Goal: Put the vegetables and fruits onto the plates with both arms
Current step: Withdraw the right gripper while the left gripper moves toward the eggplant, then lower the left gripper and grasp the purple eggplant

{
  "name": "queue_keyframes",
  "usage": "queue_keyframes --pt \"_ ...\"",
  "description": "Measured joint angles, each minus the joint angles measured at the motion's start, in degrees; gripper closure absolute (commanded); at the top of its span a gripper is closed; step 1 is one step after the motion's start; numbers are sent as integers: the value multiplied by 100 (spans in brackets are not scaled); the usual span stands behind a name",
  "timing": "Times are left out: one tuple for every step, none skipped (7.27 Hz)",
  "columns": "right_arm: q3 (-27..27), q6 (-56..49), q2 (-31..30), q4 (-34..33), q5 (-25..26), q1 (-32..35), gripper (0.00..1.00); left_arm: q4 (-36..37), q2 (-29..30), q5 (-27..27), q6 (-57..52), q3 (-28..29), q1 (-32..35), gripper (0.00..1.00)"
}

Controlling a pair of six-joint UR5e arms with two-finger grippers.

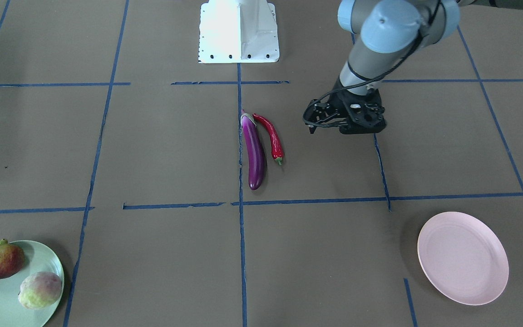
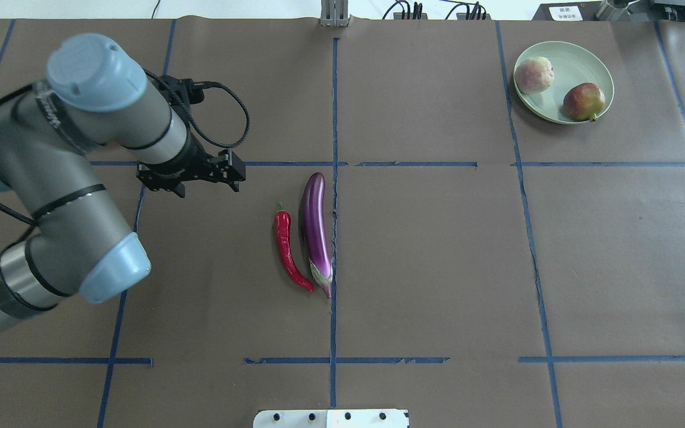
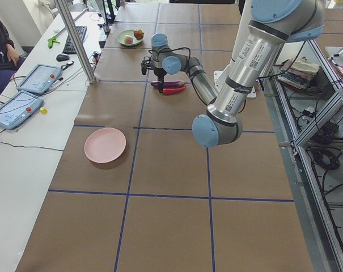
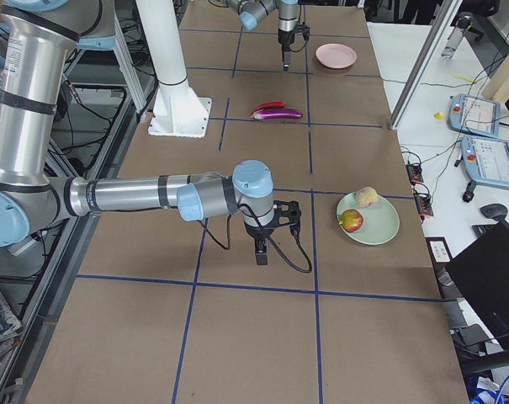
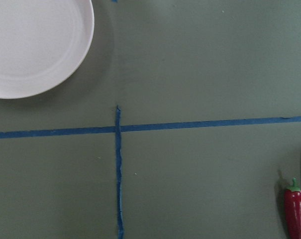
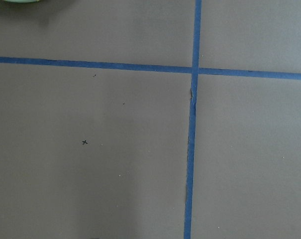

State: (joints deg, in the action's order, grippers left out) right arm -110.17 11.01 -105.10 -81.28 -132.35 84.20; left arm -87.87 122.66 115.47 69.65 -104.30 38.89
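— At mid-desk (image 1: 166, 150), side by side: eggplant (image 1: 254, 154) and chili (image 1: 273, 136). Which first for the left end effector (image 1: 354, 125)?

— Probably the chili, lying on the nearer side. Come down over it with fingers across the width, not along it.

— Room enough?

— Tight. Pointed tip almost against the eggplant's pale cap, touching or not, unclear. Green-stemmed end splayed a little apart. Favour that stem half, stay clear of the narrow end of the gap, and close gently: slim, curved, glossy, likely to roll.

— Spread or pressed together right now?

— Spread. Seen from several sides, hovering near the chili. Cannot tell for the right end effector (image 4: 261, 255), over bare desk near the mint green plate (image 2: 574, 59), shown from the side only.

— Then where?

— Presumably onto the pink plate (image 1: 463, 258), bare, well apart on the left end effector's side. Lift clear before travelling.

— And the fruit?

— Already on the mint green plate: pomegranate (image 2: 583, 101) and pale green fruit (image 2: 534, 75), near each other.
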Motion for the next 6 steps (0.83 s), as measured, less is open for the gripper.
queue_keyframes --pt "1 -1 -3 4 -1 0 0 -3 432 -366 460 353 -349 0" --pt "5 -2 -5 6 -1 0 0 -23 923 -653 821 857 -627 0" --pt "9 -2 -7 6 -1 0 0 -64 1277 -895 1054 1297 -874 0" --pt "11 -2 -9 6 -1 0 0 -95 1447 -1041 1197 1575 -1071 0" --pt "12 -2 -10 7 -1 0 0 -111 1511 -1105 1268 1753 -1206 1" --pt "13 -2 -10 7 -1 0 0 -135 1533 -1130 1298 1887 -1283 4"
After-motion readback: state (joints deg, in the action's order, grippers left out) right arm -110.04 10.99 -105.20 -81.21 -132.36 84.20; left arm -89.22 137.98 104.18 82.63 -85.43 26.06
